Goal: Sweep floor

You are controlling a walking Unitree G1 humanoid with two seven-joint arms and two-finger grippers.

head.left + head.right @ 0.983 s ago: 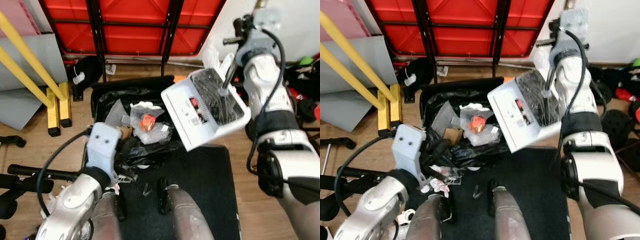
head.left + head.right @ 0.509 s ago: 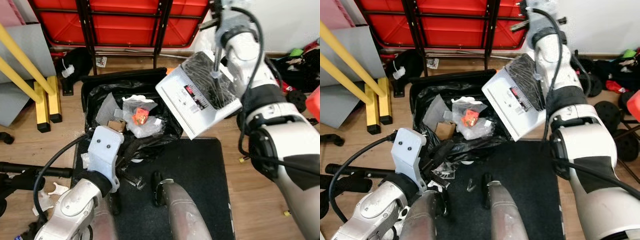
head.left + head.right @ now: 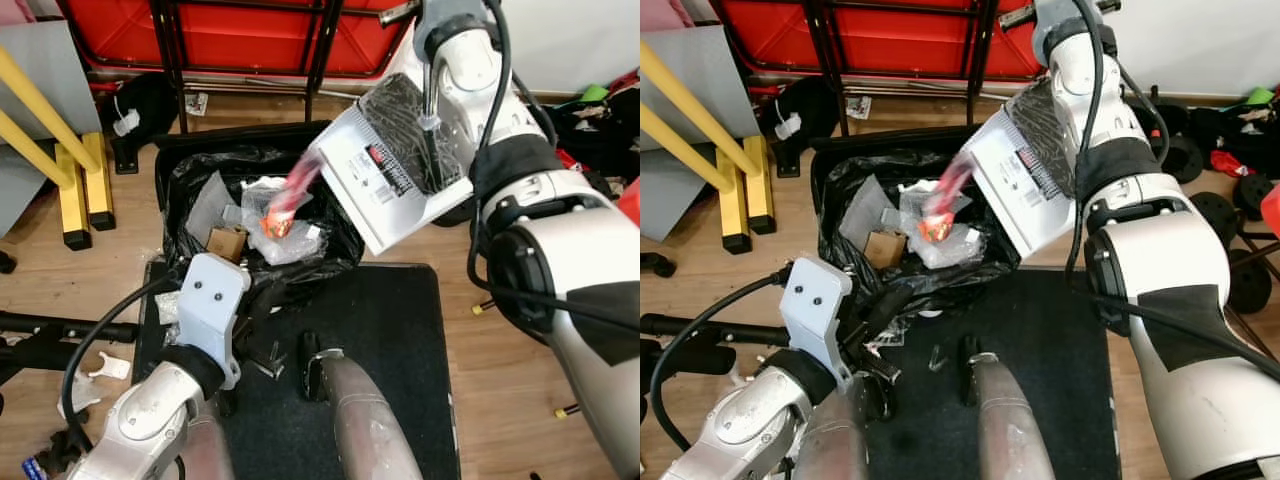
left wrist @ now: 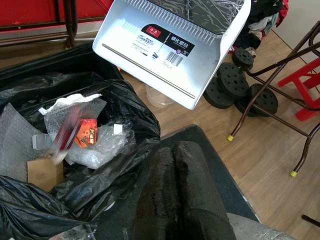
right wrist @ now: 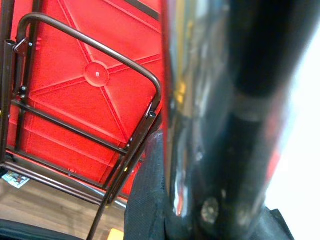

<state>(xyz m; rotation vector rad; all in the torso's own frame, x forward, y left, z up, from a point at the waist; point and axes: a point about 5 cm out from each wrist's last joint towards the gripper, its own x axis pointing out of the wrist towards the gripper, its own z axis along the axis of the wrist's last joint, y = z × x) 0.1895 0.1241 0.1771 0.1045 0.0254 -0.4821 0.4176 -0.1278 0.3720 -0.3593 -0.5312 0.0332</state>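
The white dustpan (image 3: 395, 175) is tipped mouth-down over the far right rim of the black bin bag (image 3: 330, 245), held up by its chrome handle (image 5: 187, 105), which the right gripper (image 3: 432, 62) is clamped round above the pan. A blurred red-and-pink wrapper (image 3: 293, 195) is in the air between the pan's lip and the heap in the bag, so the emptying step looks to be under way. Inside the bag lie clear bubble wrap (image 4: 95, 145), a small red packet (image 4: 87, 137), a piece of brown cardboard (image 4: 44, 172) and a grey plastic sheet (image 3: 205, 200). The left gripper (image 4: 175, 185) hangs by the near rim of the bag with its two black fingers pressed together and nothing between them. Judging by the load in the bag, a good share of the sweepings has been collected and is being dumped now. What seems left: white paper scraps (image 3: 90, 375) on the wooden floor (image 3: 500, 360) to the left of the bag, beside the black mat (image 3: 390, 340) that lies just in front of it, and a few small bits on the mat itself. Behind the bag stands a folded red table (image 3: 250, 40) on a dark metal frame, with yellow bars (image 3: 70, 190) to the bag's left and black weight plates (image 4: 245, 90) off to its right.
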